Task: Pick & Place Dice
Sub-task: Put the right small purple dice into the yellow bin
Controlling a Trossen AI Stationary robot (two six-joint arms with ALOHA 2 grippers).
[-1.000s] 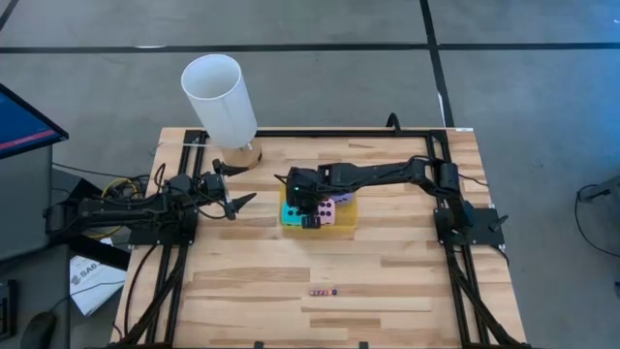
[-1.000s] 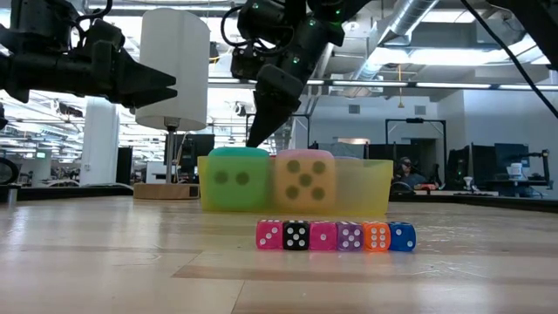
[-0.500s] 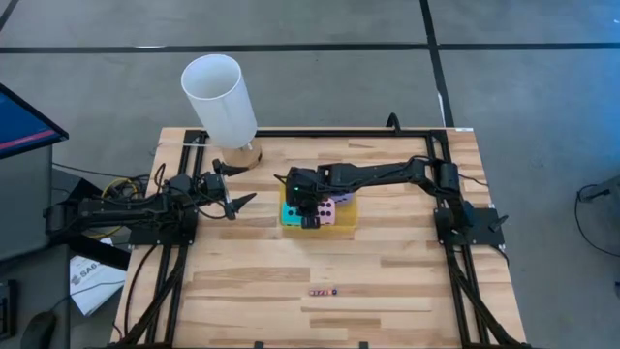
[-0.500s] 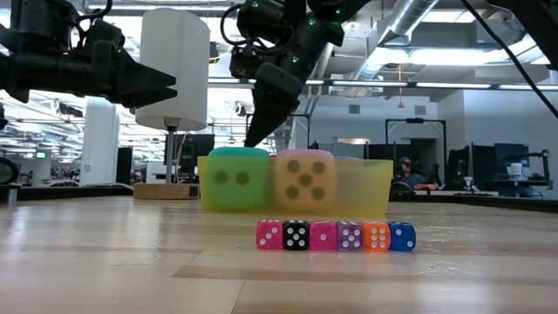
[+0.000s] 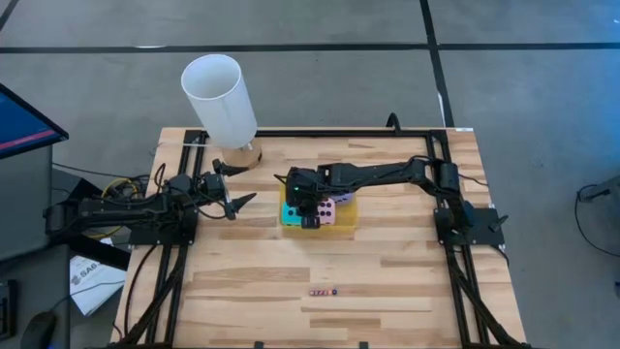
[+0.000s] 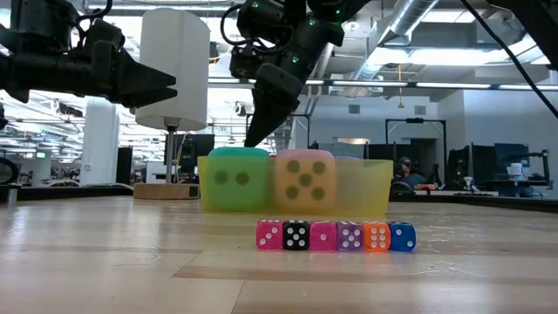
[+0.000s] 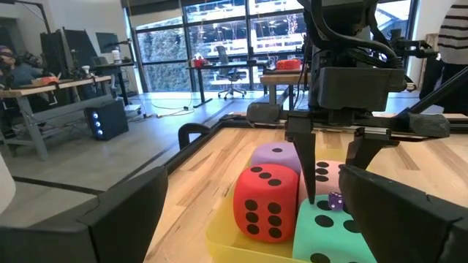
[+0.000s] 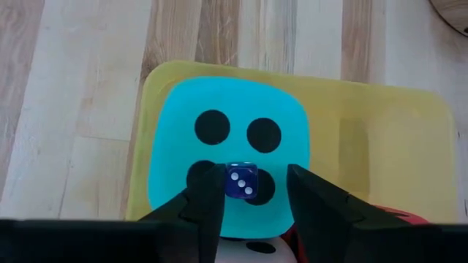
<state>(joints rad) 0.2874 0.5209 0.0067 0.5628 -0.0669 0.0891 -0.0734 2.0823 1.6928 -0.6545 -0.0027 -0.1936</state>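
Observation:
A yellow tray [image 5: 347,229] at the table's middle holds the dice: cyan [image 8: 227,146], red [image 7: 265,201], purple [image 7: 276,155] and pink [image 7: 327,174]. My right gripper [image 8: 252,179] slants down over the cyan die, open. A tiny blue die [image 8: 240,180] sits on the cyan die's top, between the fingertips, with a gap beside it. My left gripper [image 5: 247,201] waits open and level above the table, left of the tray, pointing at it.
A row of tiny dice [image 6: 336,235] lies near the table's front edge. A tall white cylinder [image 5: 221,97] on a wooden base stands at the far left corner. Black frame rails run along both table sides.

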